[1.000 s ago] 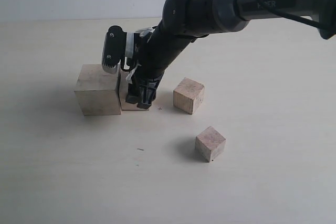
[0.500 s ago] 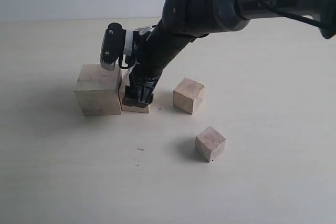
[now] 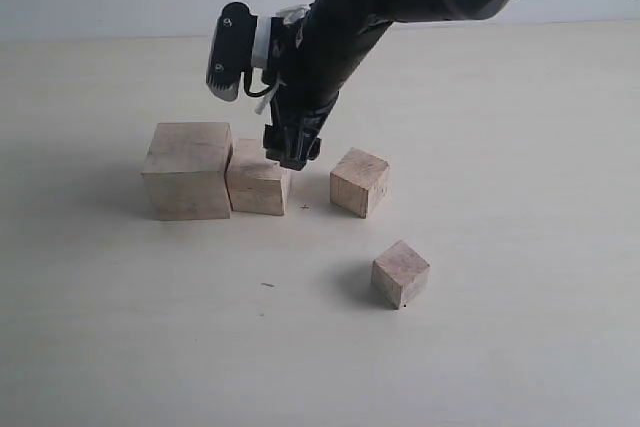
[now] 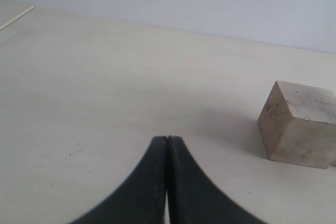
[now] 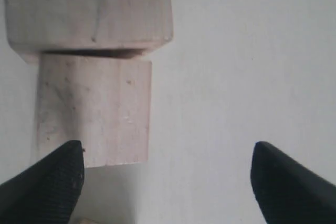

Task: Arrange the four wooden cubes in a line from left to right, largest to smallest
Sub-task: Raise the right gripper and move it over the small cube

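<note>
While the right gripper [image 3: 292, 154] hangs empty, fingers spread wide, just above the second-largest cube [image 3: 258, 187], the left gripper [image 4: 167, 141] has its fingers pressed together on nothing. Four pale, bare-wood cubes sit on the table [image 3: 520, 327]. The largest cube [image 3: 188, 169] is just beside the second-largest, both square-on. The third cube [image 3: 359, 181] is near, turned corner-forward. The smallest cube [image 3: 400, 273] is apart in front, likewise turned.

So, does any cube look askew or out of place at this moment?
Yes. The smallest cube sits nearer the camera than the row, turned cornerwise. The third cube is also turned and stands apart from the second cube.
</note>
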